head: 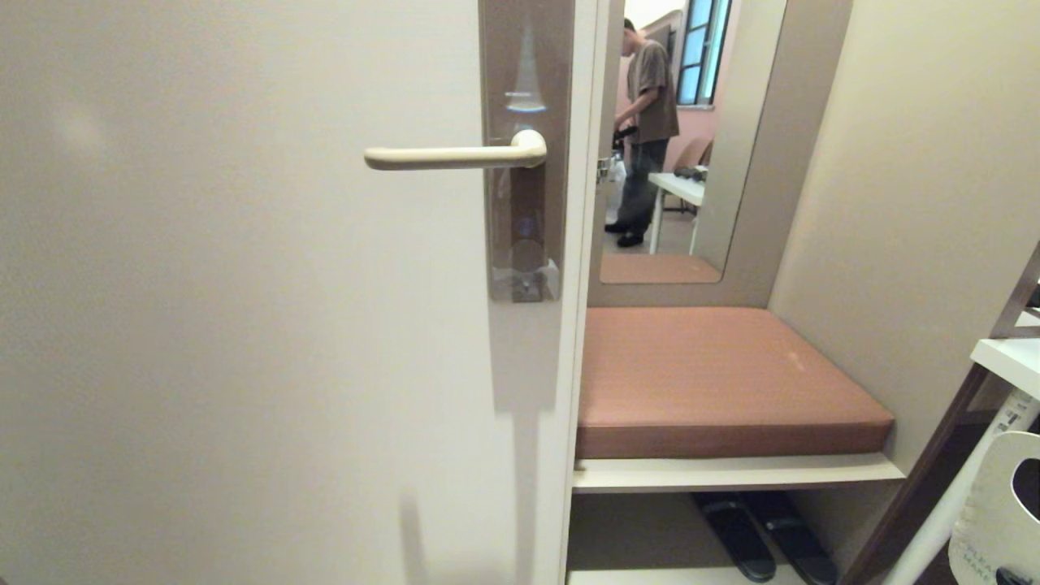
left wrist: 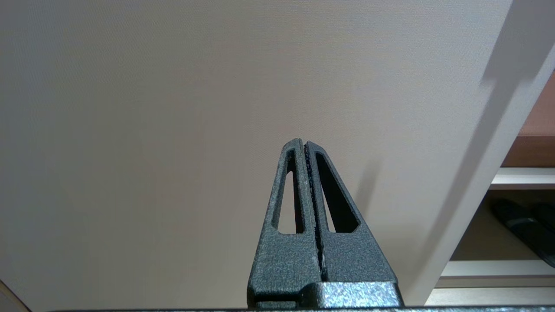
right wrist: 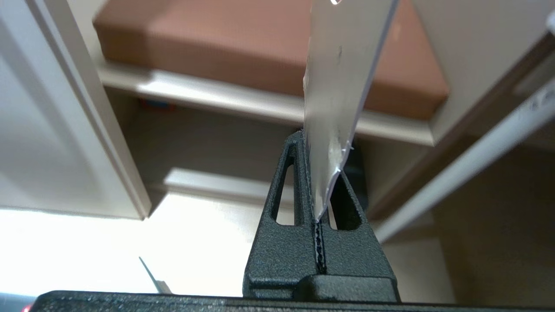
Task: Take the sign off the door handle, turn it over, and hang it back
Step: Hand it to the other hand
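Right end effector [right wrist: 318, 182] clamps the flat white card sign [head: 995, 520] by its edge, low right of the door; slim cream lever door handle [head: 447, 156] hangs bare, awaiting rehanging. Left end effector [left wrist: 305, 182] clenched, empty.

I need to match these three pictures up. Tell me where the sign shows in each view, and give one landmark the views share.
Head view: the sign, white face showing, at the bottom right corner, off the door handle.
Left wrist view: not in it.
Right wrist view: edge-on, pinched in the right gripper.
Shared landmark: the brown cushion.
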`<state>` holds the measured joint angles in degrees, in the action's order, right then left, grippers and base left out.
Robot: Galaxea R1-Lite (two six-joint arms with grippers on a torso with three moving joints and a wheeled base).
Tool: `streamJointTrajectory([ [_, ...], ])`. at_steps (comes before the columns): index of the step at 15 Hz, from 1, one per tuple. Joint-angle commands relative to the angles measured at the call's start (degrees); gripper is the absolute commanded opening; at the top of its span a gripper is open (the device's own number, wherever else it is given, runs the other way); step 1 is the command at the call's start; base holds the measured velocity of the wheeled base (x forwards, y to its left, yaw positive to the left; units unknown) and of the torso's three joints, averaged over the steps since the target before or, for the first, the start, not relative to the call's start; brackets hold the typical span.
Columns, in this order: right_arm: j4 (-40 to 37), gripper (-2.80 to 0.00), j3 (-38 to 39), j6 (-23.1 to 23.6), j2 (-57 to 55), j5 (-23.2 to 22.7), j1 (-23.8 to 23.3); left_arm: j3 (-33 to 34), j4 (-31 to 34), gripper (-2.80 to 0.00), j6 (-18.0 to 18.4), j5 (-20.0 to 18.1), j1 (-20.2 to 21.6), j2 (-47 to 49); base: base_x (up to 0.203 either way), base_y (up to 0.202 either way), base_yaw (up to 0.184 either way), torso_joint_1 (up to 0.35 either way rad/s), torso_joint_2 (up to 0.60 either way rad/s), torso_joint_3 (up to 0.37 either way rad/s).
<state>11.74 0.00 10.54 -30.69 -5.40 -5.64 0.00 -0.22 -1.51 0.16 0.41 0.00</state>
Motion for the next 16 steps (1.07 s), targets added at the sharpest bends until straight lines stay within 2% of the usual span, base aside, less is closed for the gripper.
streamJointTrajectory([
  [1,-3.36,-2.8,0.0,0.1,6.83,0.15,-0.26,0.0,-0.04,-2.8,-0.07,0.02,0.02,0.0,0.0,0.0,0.0,0.0,0.0,0.0],
  [5,-9.12,-2.8,-0.11,-0.19,14.27,3.14,3.07,0.0,-0.04,-2.8,-0.07,0.02,0.02,0.0,0.0,0.0,0.0,0.0,0.0,0.0],
  [13,-10.03,-2.8,-0.18,-1.12,29.34,3.29,5.79,0.0,-0.04,-2.8,-0.07,0.02,0.02,0.0,0.0,0.0,0.0,0.0,0.0,0.0],
  [16,-9.79,-2.8,0.0,-2.62,30.69,3.47,5.81,0.0,-0.04,-2.8,-0.07,0.02,0.02,0.0,0.0,0.0,0.0,0.0,0.0,0.0],
])
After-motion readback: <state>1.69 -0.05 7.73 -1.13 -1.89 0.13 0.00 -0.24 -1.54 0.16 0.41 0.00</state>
